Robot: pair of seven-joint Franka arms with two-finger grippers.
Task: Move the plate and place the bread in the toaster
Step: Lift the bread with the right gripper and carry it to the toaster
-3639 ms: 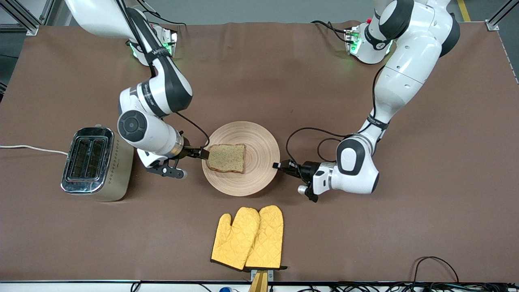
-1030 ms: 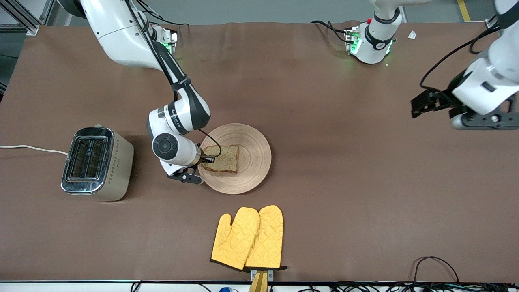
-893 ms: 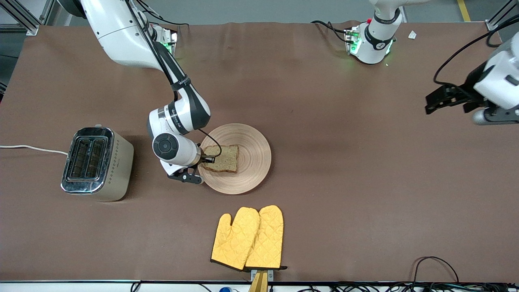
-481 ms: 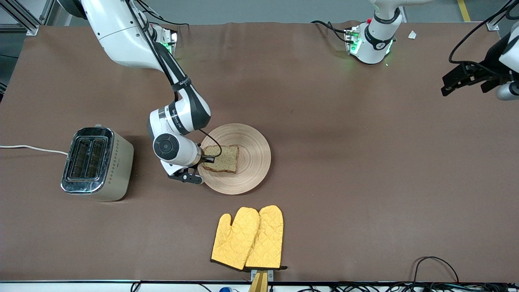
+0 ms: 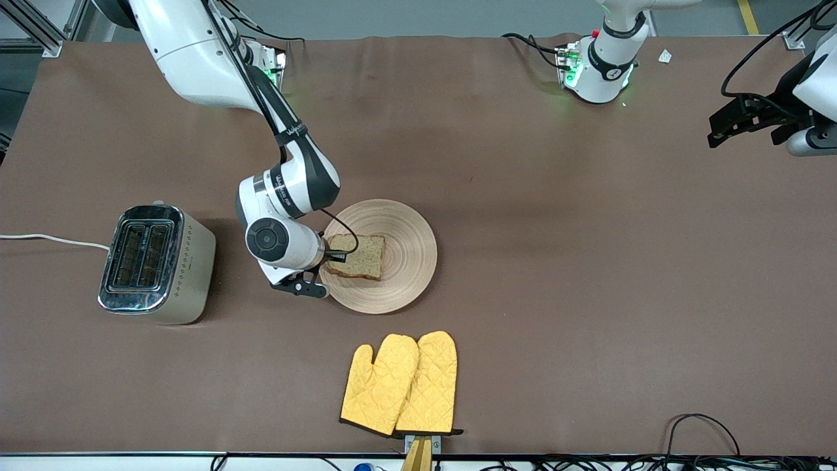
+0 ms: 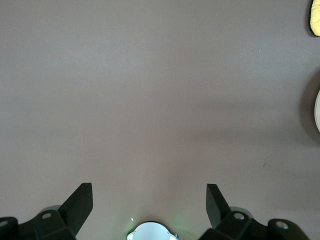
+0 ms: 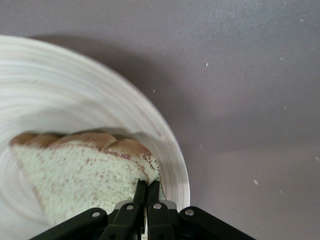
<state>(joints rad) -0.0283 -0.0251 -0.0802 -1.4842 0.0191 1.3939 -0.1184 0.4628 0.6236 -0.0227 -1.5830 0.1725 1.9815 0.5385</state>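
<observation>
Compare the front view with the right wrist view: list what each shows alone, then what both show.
Front only: toaster, yellow mitts, open left claw over the table's left-arm end. Right wrist only: the right claw's fingertips shut on the bread's corner. Both: bread on the plate, brown table.

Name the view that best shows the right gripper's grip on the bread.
The right wrist view: the right gripper is shut on the bread's corner, over the plate. The front view hides the fingers against the bread; the left wrist view shows neither.
</observation>
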